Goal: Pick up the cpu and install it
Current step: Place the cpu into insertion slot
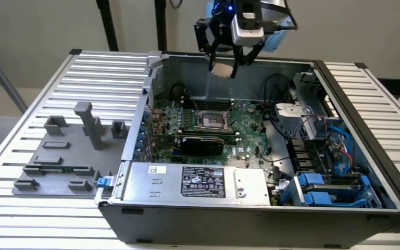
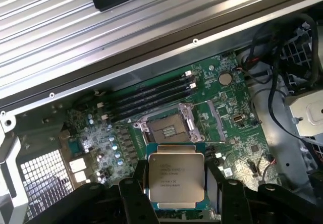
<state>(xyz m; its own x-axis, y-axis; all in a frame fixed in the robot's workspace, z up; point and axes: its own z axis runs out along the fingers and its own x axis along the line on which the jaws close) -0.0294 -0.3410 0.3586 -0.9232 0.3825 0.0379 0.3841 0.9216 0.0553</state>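
wrist view, cpu: the cpu point(image 2: 176, 179) sits between two dark fingers point(image 2: 133, 200), with its silvery lid facing the camera and a green edge showing around the lid.
exterior view, cpu: the chip point(image 1: 222, 69) hangs tilted in the air over the far wall of the open computer case point(image 1: 366, 130), well apart from the board below.
jaws: the gripper point(image 2: 176, 186) is closed partway onto two opposite edges of the cpu and holds it; it holds nothing else.
socket: the socket point(image 2: 169, 128) lies on the motherboard point(image 2: 237, 133), near the chip but apart from it. its centre is bare and its metal frame seems swung open.
step in hand: by the look of it, the held chip is being carried over the case toward the socket; the install is not yet done.
doing it well: the chip likely needs to come level and square to the socket frame, corners matched, and to go straight down without sliding, since fine contacts would bend easily. the memory slots point(image 2: 151, 95) and loose cables point(image 2: 275, 82) nearby call for clearance.
hidden: the chip's underside and any corner marker cannot be seen. the lid's print is too small to read, and the socket's contacts cannot be made out. the finger bases run off the picture's edge, and the arm above the gripper is cut off in the exterior view.
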